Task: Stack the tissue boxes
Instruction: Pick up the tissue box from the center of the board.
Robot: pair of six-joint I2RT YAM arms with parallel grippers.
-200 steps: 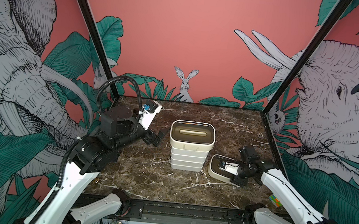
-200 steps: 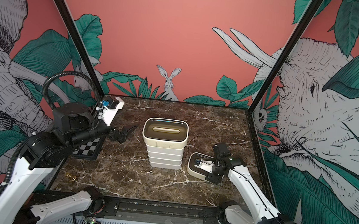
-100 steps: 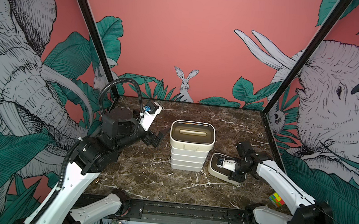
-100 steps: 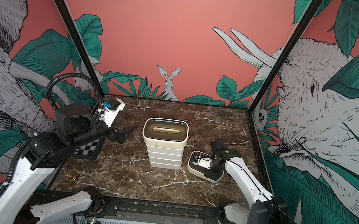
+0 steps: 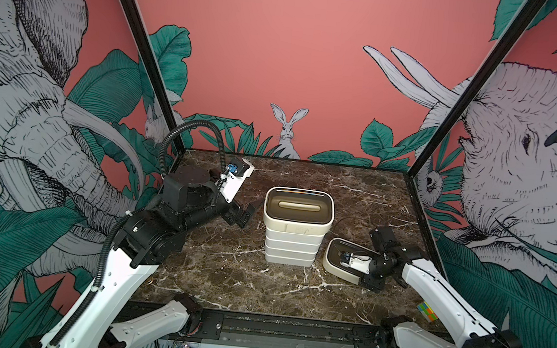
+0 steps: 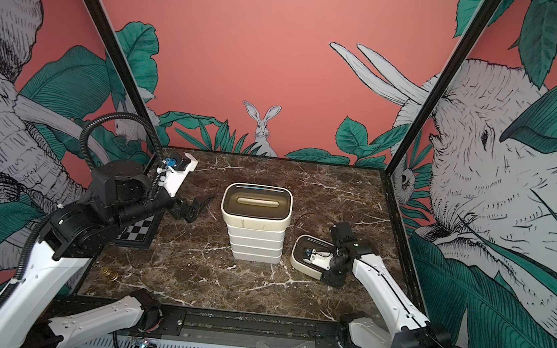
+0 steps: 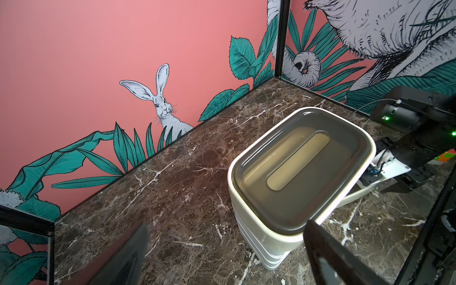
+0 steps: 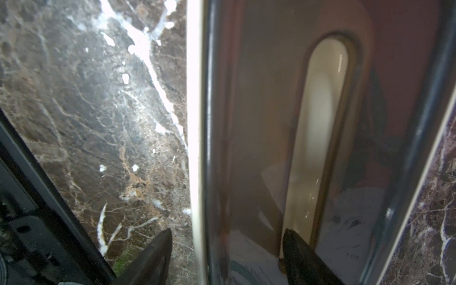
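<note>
We look down on a dark marble tabletop (image 5: pixel 225 274) inside a booth w/ jungle-print walls. At centre stands the stack (image 5: pixel 292 246) of white tissue boxes, what looks like five tiers, squarely piled, the top lid grey-brown w/ its oval opening facing up. The last one, the loose box (image 5: pixel 333 270), lies on the tabletop just beside the stack, on the robot's right, turned a little askew. The right gripper (image 8: pixel 227 232) is down on it. In the right wrist view one finger (image 8: pixel 155 254) hangs outside the box's long white wall, w/ a sliver of marble showing btwn them. The other finger sits at the end of the lid's slot (image 8: pixel 320 118). So the jaws are about half apart, straddling wall and lid, not pinched on anything as far as we can see. Compared w/ a sec ago, little has changed: the right arm has only shuffled its wrist over the same box, and the box is in approx. the same spot, not lifted. The left gripper (image 6: pixel 201 208) stays where it was, jaws spread wide and empty, hovering above the tabletop just left of the stack, near a checkerboard (image 6: pixel 135 234). A small multicoloured cube (image 5: pixel 427 311) sits at the front right edge, well apart. We judge the task nearly done but stalled on the grasp. The pinch must firm up before the box can be raised above the tall pile, and a careless swing could knock the stack.
</note>
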